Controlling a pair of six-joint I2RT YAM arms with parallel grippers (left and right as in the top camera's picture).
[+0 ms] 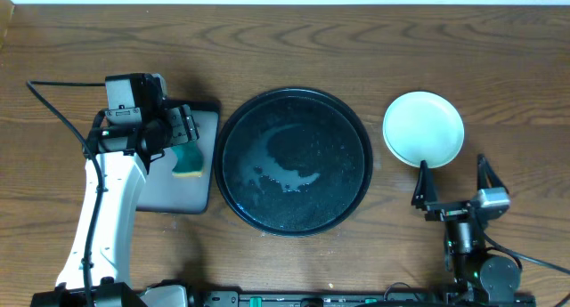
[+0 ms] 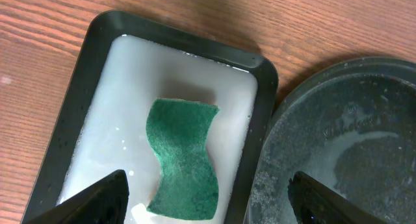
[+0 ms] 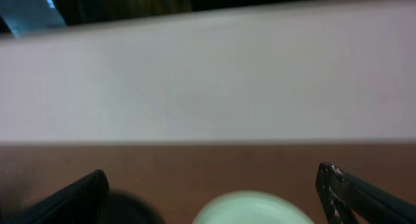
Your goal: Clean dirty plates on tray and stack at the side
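The round black tray (image 1: pixel 294 93) lies in the middle of the table, wet, with only a film of water in it. A pale mint plate (image 1: pixel 424 127) sits on the wood to its right, apart from the tray. My right gripper (image 1: pixel 452 163) stands open just in front of that plate, holding nothing. In the right wrist view the plate (image 3: pixel 253 211) is a blur low between the fingers of the right gripper (image 3: pixel 212 173). My left gripper (image 1: pixel 181 132) hangs open over the green sponge (image 2: pixel 183 156), above it and holding nothing (image 2: pixel 208 178).
The sponge lies on the pale surface of a small rectangular black-rimmed board (image 2: pixel 71 113) left of the round tray (image 2: pixel 338 139), their rims almost touching. A black cable (image 1: pixel 53 107) runs across the wood at the far left. A pale wall (image 3: pixel 208 87) closes the back.
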